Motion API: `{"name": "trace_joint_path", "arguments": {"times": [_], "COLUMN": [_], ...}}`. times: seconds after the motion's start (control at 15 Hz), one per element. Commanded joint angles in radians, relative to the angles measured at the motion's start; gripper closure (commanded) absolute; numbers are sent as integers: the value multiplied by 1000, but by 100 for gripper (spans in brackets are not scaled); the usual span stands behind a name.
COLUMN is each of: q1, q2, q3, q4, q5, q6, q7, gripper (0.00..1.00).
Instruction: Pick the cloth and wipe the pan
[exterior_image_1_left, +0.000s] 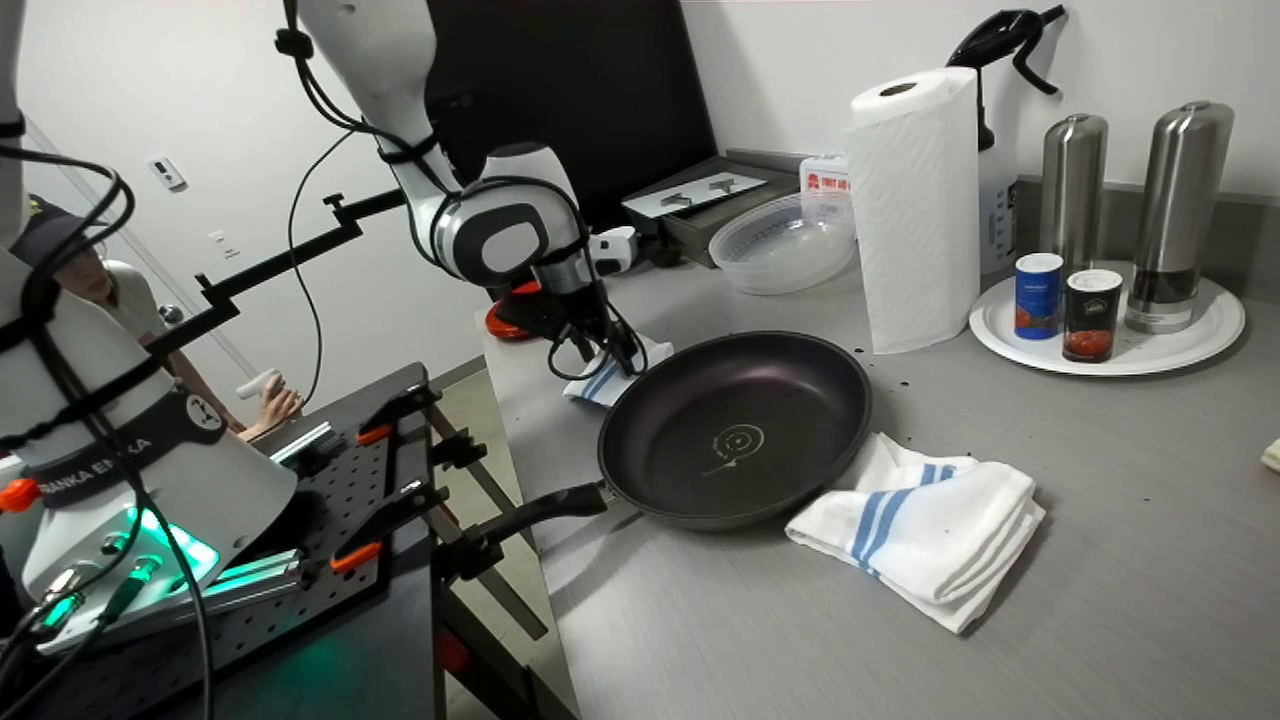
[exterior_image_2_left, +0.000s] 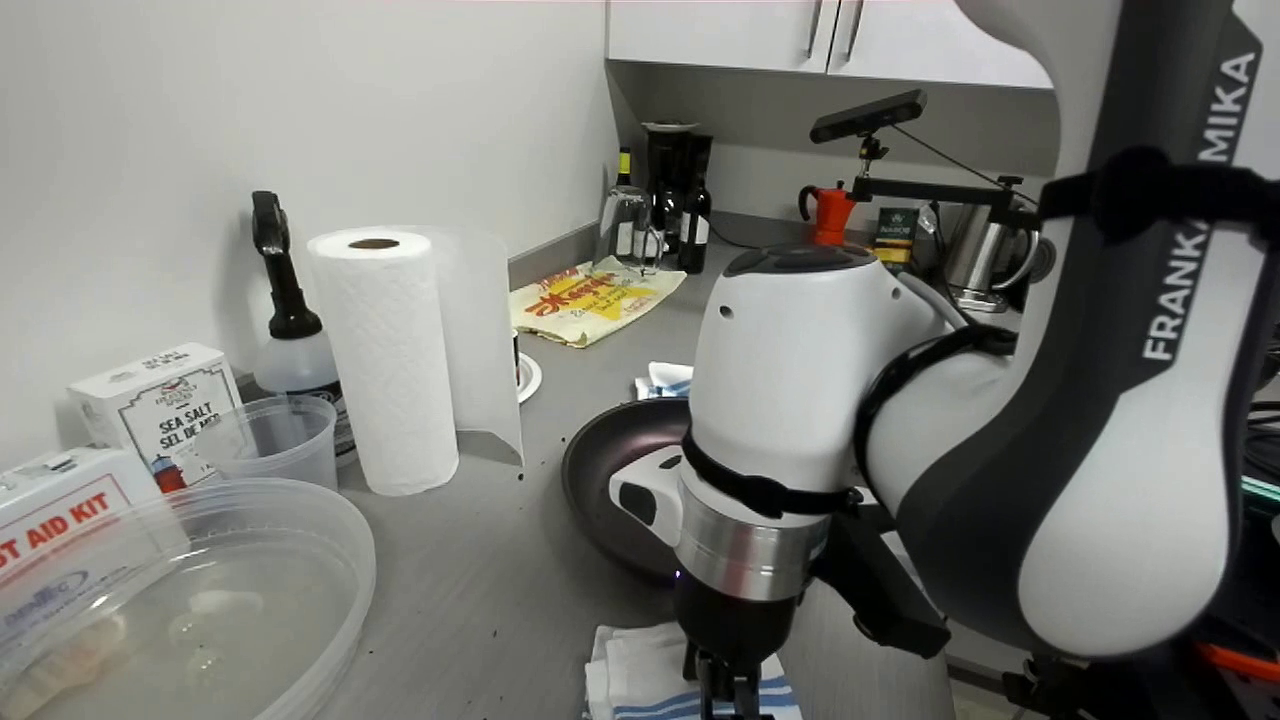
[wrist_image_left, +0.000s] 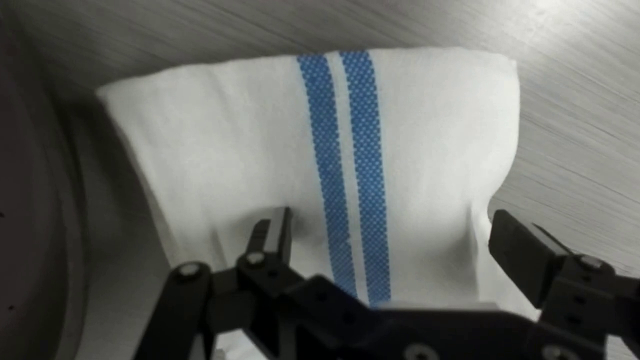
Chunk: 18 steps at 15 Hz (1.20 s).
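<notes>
- In the wrist view, my claw (wrist_image_left: 392, 222) is spread wide over the cloth (wrist_image_left: 320, 155).
- An exterior view shows the pan (exterior_image_1_left: 735, 430) with its handle (exterior_image_1_left: 550, 505), the cloth lying just beside.
- In an exterior view, my arm (exterior_image_2_left: 800, 370) hides part of the pan.

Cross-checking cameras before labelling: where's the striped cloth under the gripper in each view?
Wrist view: the cloth fills the middle, partly covered by the gripper.
In an exterior view: the cloth is just left of centre; not the folded towel at lower right.
In an exterior view: the cloth is at the bottom edge, near mid-width.
Shared landmark: the pan, at the left edge in the wrist view, near the cloth in both exterior views.
</notes>
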Motion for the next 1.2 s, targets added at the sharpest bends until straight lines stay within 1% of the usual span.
{"name": "trace_joint_path", "arguments": {"times": [0.0,0.33,0.4,0.47,0.67,0.8,1.0,1.13], "q1": [46,77,78,78,77,79,80,78], "q2": [35,62,65,66,67,66,62,59], "q3": [-35,-58,-59,-59,-62,-65,-66,-67], "q4": [20,36,38,40,43,43,41,39], "q5": [-22,-19,-19,-19,-17,-17,-16,-15], "q6": [46,42,38,37,31,30,28,26], "q7": [23,29,29,29,31,33,36,38], "gripper": [0,0,8,26,51,63,87,100]}}
